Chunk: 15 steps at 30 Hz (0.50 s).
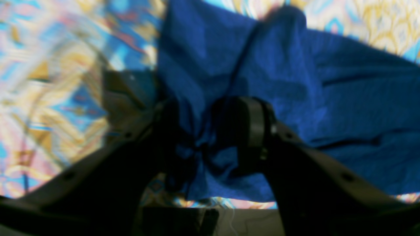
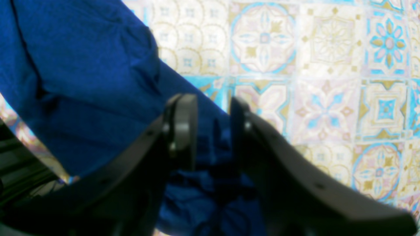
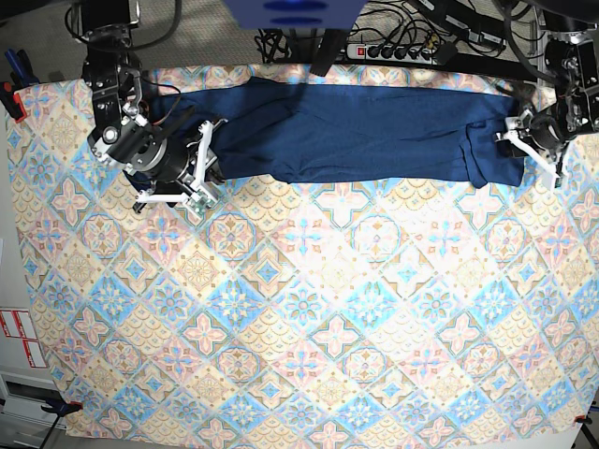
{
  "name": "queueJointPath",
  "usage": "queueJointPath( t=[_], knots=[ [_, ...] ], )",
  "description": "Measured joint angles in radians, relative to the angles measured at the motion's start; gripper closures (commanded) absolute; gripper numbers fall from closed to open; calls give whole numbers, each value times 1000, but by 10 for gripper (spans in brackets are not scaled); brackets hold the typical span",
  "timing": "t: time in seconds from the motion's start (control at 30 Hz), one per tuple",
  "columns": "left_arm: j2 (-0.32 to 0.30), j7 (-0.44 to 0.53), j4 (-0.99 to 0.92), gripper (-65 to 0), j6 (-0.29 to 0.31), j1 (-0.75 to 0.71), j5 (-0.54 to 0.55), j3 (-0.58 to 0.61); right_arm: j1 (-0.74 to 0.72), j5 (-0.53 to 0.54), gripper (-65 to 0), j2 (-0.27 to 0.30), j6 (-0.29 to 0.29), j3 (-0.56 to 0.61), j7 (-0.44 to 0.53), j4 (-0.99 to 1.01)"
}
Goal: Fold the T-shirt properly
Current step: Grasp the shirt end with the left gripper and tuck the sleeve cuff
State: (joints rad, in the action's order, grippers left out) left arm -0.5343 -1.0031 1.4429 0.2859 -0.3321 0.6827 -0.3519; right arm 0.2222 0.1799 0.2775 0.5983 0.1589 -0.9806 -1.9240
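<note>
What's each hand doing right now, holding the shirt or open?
Left hand: part open, not holding the T-shirt.
Right hand: part open above the T-shirt, holding nothing.

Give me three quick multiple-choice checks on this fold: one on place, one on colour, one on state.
1. Where does the T-shirt lie?
A. far edge of the tablecloth
B. centre
C. near edge

2. What colour is the T-shirt?
A. red
B. dark navy blue
C. white

3. What is between the fingers of the right pincer?
A. nothing
B. tablecloth only
C. T-shirt fabric

Key: 1 A, the base view shows it stretched along the far edge; 2 B, plain navy in every view; 3 A, the right wrist view shows the fingers apart with the blue cloth below them.
</note>
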Motion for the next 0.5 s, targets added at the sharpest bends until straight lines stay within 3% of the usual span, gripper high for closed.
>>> queueJointPath(
  t=[0.3,0.5],
  knots=[
    [-31,0,-18,-279,-1,-11,7,-6,0,0,-173,0,0,-3,0,0],
    [-35,-4,-17,-279,-8,-42,-2,-93,0,0,-173,0,0,-2,0,0]
  ],
)
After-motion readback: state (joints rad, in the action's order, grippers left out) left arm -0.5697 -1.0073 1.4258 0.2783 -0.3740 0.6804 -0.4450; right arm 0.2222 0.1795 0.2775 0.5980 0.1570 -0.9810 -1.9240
